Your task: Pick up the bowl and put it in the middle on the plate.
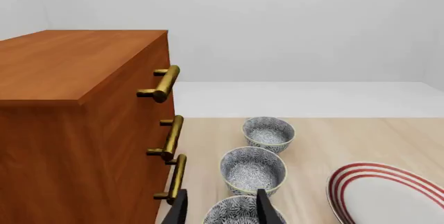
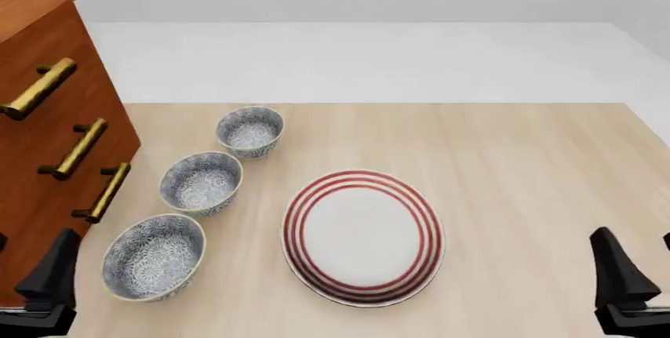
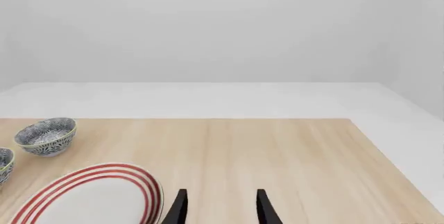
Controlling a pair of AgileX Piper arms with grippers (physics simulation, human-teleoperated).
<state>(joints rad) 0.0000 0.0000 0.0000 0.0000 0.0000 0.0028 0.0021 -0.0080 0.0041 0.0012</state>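
Three bowls (image 2: 201, 182), one plate (image 2: 362, 236), one cabinet (image 2: 42, 126).

three bowls (image 2: 201, 182), one plate (image 2: 362, 236), one cabinet (image 2: 42, 118), two hands (image 2: 47, 279)

A pale wooden desk (image 2: 523, 165) fills the foreground. At its left stands a reddish-brown wooden drawer cabinet (image 2: 31, 118) with three brass bar handles (image 2: 81, 148). Beyond lie a light grey floor (image 2: 366, 59) and plain white walls (image 3: 208, 26), evenly lit.
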